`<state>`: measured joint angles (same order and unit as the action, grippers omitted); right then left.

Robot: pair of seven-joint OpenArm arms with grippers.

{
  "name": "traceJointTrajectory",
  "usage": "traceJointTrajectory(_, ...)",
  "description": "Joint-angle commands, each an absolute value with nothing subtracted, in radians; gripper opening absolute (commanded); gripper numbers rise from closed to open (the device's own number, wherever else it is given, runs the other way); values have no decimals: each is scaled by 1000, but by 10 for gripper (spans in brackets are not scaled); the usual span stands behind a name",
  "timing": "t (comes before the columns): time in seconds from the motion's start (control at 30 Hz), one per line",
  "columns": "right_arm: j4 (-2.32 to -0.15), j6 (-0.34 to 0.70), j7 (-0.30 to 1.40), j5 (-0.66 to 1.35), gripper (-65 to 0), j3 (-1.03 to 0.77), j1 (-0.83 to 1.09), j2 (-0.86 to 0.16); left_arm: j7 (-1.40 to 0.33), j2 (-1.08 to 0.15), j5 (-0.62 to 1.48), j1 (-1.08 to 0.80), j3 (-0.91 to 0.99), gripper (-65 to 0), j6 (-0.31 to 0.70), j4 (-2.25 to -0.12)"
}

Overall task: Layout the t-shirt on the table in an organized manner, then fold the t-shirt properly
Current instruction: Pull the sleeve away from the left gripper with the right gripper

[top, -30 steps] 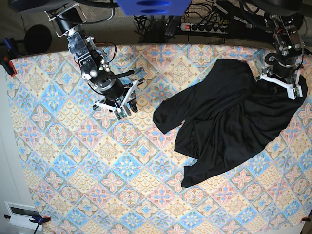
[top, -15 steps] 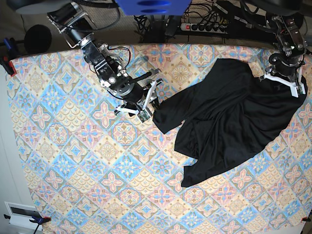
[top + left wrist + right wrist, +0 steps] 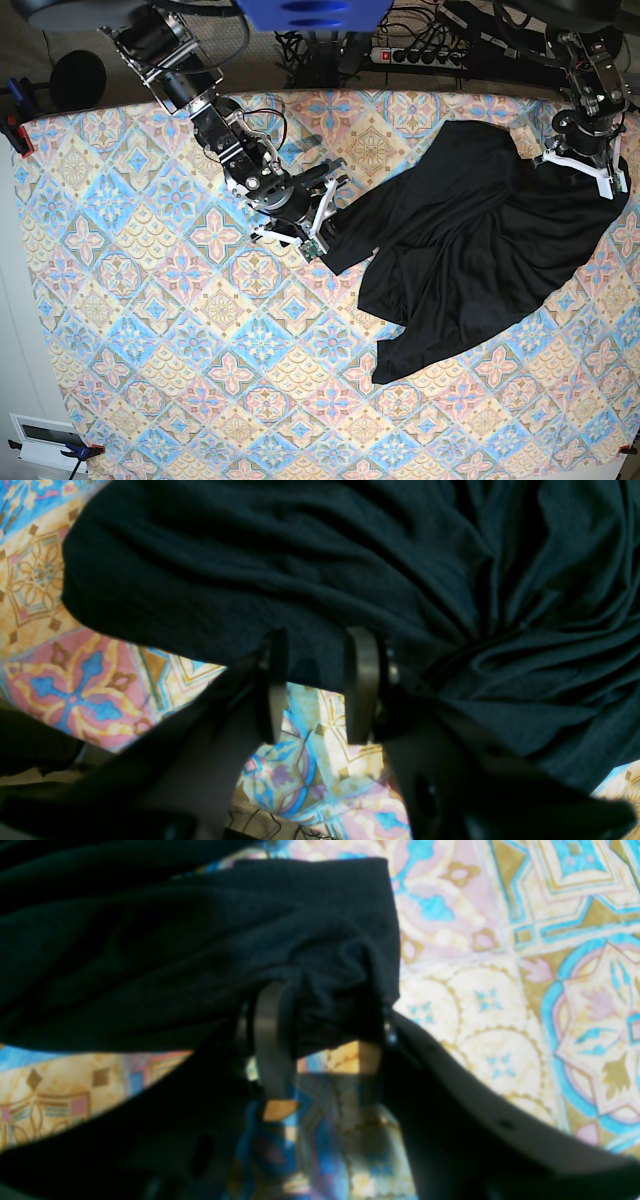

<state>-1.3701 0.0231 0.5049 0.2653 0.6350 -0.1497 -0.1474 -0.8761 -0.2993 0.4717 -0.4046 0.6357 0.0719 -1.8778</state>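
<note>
The t-shirt (image 3: 480,250) lies crumpled on the table (image 3: 150,330), toward the side of the left arm, with one sleeve end reaching toward the centre. The right gripper (image 3: 322,225) sits at that sleeve end. In the right wrist view its jaws stand apart with the sleeve cuff (image 3: 320,990) bunched between them; whether the cloth is actually pinched cannot be told. The left gripper (image 3: 585,170) is raised above the table at the shirt's far edge near the table corner. In the left wrist view its fingers (image 3: 362,680) stand parted over the fabric edge; a firm hold cannot be confirmed. Patterned cloth shows beneath both grippers.
</note>
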Motion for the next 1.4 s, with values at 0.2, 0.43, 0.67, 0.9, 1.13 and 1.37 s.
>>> traceJointTrajectory(0.2,-1405,87,547,271,-639,611,-163,-153,-852,-314,476,-400,642,-458,71,-1893)
traceJointTrajectory(0.43,-1460,88,547,271,-650,375,-171,-214,-852,-315,476,-403,636,-458,73,-1893)
traceJointTrajectory(0.67,-1376,88,541,271,-650,257,-361,-309,-857,-318,470,-406,636,-458,148,-1893)
traceJointTrajectory(0.9,-1155,88,470,271,-650,255,-607,-377,-858,-318,467,-409,636,-458,162,-1896)
traceJointTrajectory(1.13,-915,88,410,266,-650,254,-837,-381,-858,-320,473,-461,636,-458,162,-1899)
traceJointTrajectory(1.37,-842,88,432,265,-589,194,-905,-381,-857,-357,472,-504,562,-457,162,-1899)
